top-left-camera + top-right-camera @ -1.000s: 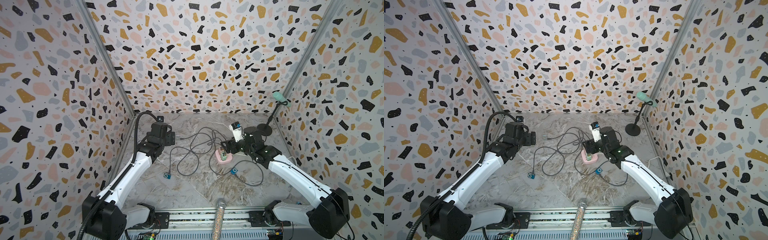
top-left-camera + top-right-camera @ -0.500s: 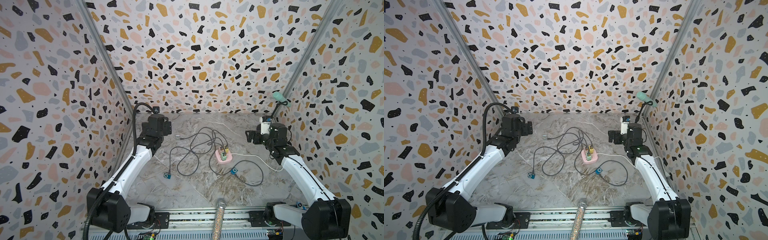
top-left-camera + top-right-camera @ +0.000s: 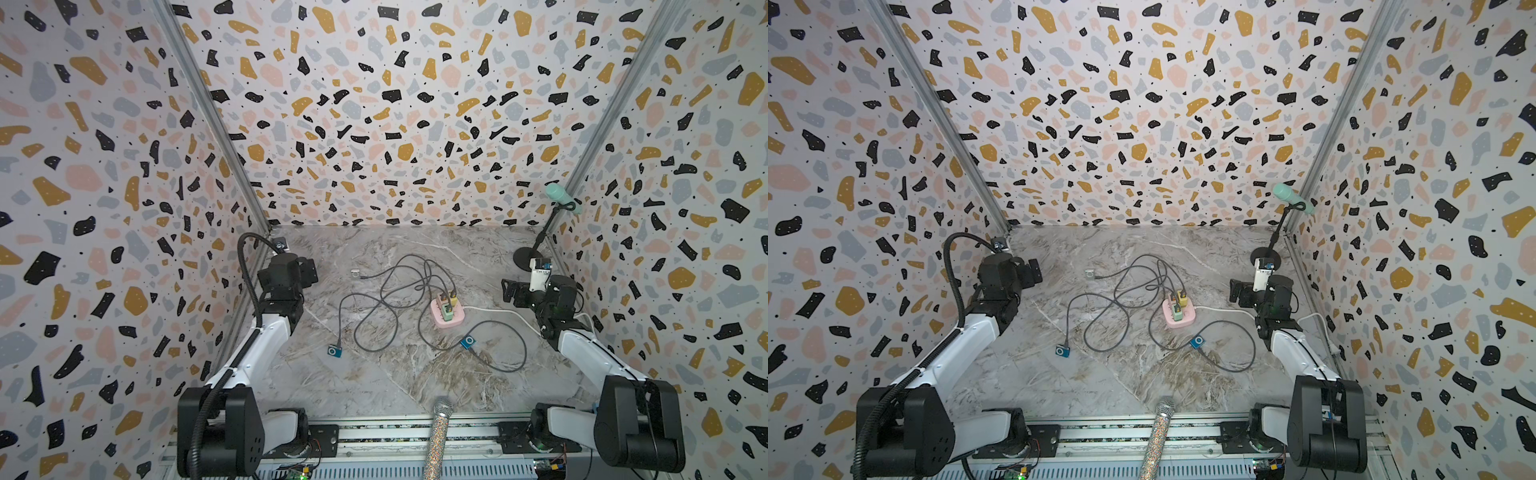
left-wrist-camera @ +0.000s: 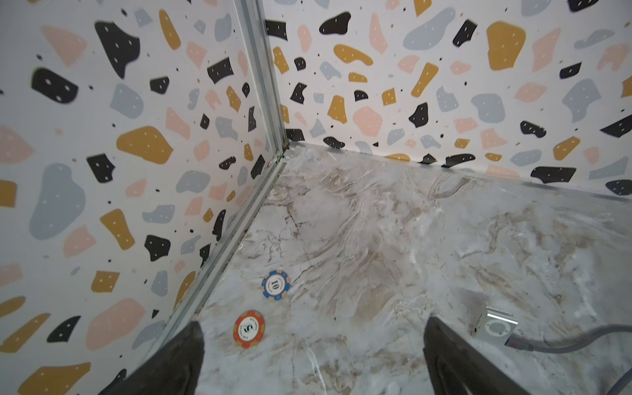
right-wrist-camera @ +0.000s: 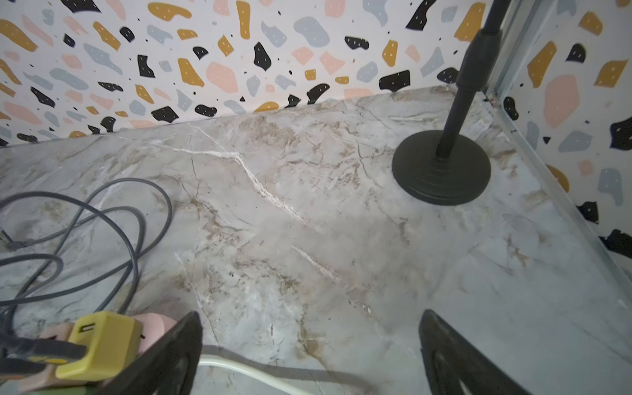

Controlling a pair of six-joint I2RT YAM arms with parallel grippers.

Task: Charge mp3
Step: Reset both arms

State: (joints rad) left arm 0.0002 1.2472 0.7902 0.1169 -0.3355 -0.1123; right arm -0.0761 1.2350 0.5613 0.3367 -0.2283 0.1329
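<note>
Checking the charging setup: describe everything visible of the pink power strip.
The pink power strip is a small, rounded block, plastic by its look, lying flat near the middle of the marble table. A yellow, a pinkish and a green adapter stand plugged into its top, with grey cables running from them. A white cord leaves it toward the right arm. Nothing else touches it.

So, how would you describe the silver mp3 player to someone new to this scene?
Find the pink power strip mid-table. Beyond it to the left lies the silver mp3 player, cable plugged in. It alone is silver: the left blue player and right blue player lie nearer the robot.
</note>
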